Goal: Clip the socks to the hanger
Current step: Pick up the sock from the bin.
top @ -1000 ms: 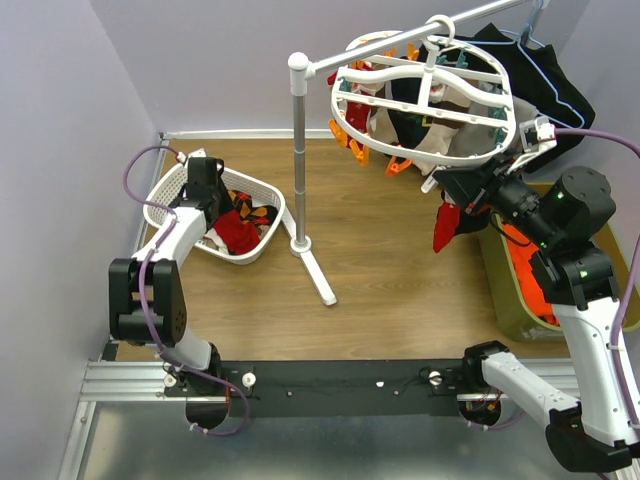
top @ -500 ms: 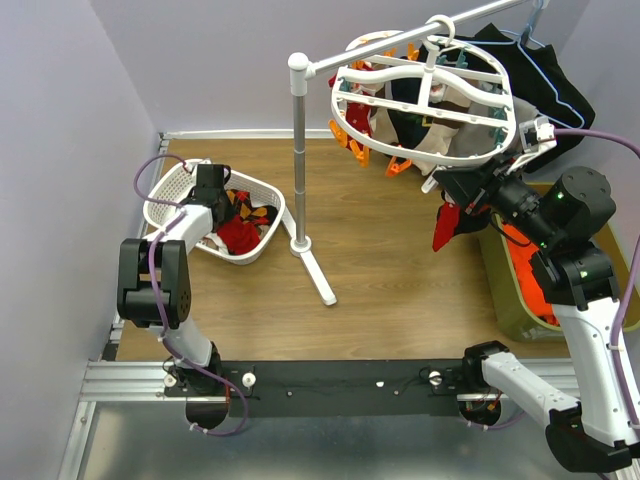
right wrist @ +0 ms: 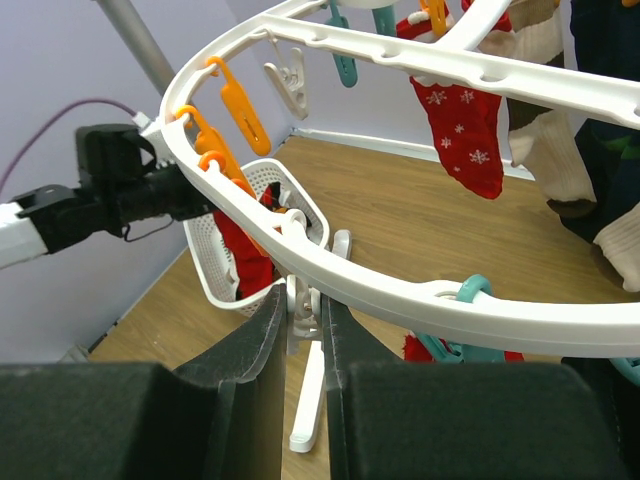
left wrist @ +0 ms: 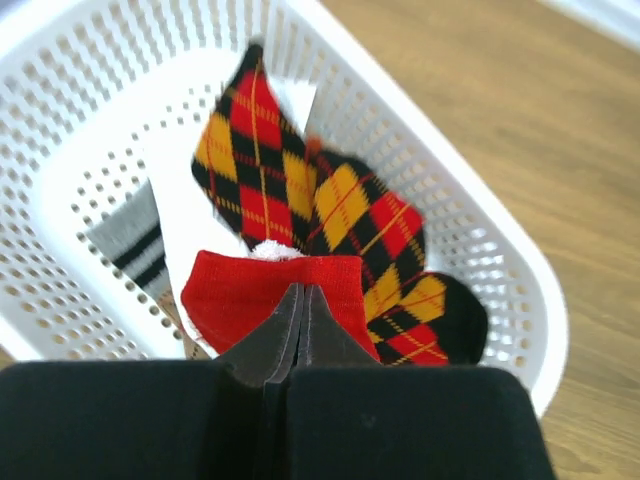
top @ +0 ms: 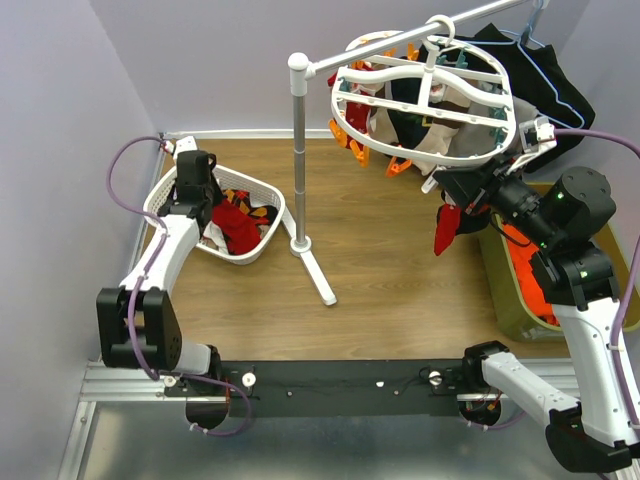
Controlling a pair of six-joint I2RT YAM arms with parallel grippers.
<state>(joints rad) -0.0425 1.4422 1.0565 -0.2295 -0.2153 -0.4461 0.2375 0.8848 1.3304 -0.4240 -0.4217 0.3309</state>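
Where the overhead view is taken first, the hanger (top: 425,95), a white oval frame with crossbars, is seen hooked over the rail of a grey stand (top: 298,150). Orange clips (top: 352,148) line its left rim, and red and cream socks (top: 437,140) dangle beneath. A long red sock (top: 445,228) hangs below its near right rim, where the right jaws are held. On the wooden surface (top: 400,290) a white lattice basket (top: 170,195) is occupied by more socks, red uppermost, and the left jaws are held over it. An olive bin (top: 503,300) at the right is filled with orange cloth (top: 525,265).

From the left wrist, the left jaws are shown pressed together, their tips laid against a plain red sock (left wrist: 240,290); whether fabric is caught between them cannot be told. Two argyle socks (left wrist: 250,160) in black, red and yellow and a grey striped sock (left wrist: 135,240) are spread in the basket behind it.

From the right wrist, the right jaws are seen nearly closed, pinching a white clip (right wrist: 298,305) under the hanger's rim. A snowflake sock (right wrist: 455,130), red with white flakes, and a cream sock (right wrist: 545,150) are pinned farther along, and a teal clip (right wrist: 465,292) is looped on the rim.
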